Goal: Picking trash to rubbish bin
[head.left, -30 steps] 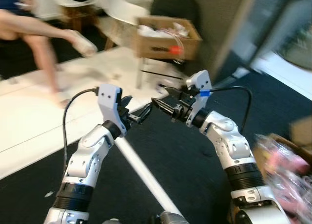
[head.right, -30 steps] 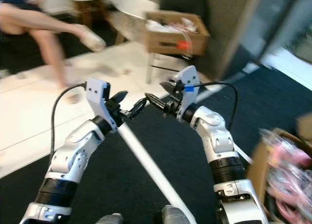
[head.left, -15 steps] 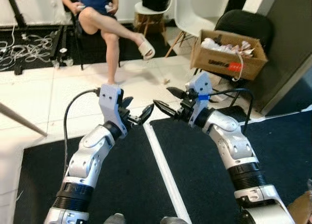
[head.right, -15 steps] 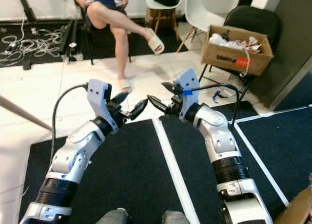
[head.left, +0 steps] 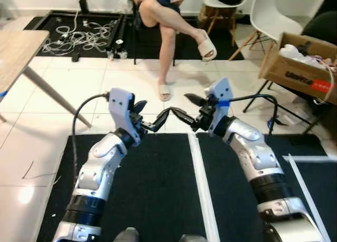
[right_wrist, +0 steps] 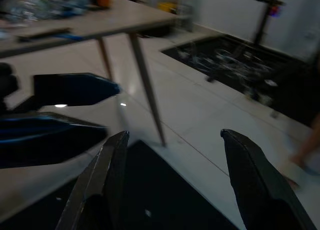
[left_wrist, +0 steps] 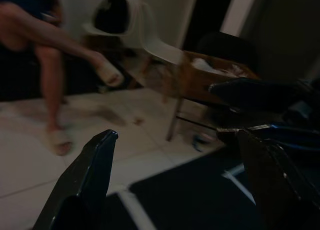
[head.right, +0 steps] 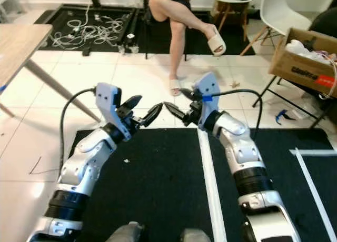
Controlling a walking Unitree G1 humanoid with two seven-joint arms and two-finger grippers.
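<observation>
So far nothing of the task looks done: neither pincer carries anything, and no rubbish bin can be made out, so finding a piece of trash, lifting it and carrying it off all remain, as I judge it. At about ten o'clock a wooden desk [head.left: 18, 47] juts in on a slanted leg, and past it, toward eleven, loose cables [head.left: 84, 34] lie tangled on a dark mat. The left pincer [head.left: 150, 116] is raised before the chest over the far edge of the black floor mat [head.left: 152, 200], its fingers spread and holding nothing, tips aimed toward the right pincer. At twelve o'clock a person's crossed legs [head.left: 176, 26] show, one sandalled foot lifted and the other sandal [head.left: 164, 91] flat on the white tiles. The right pincer [head.left: 185, 106] faces its partner, tips close but apart, likewise spread and empty. A white tape stripe [head.left: 202, 189] runs down the mat toward six o'clock between the arms. At about two o'clock an open cardboard box [head.left: 303, 68] with crumpled paper-like stuff in it sits on a dark chair; that may be trash, though I cannot tell. With no single item picked out, its pointing and long axis cannot be given.
</observation>
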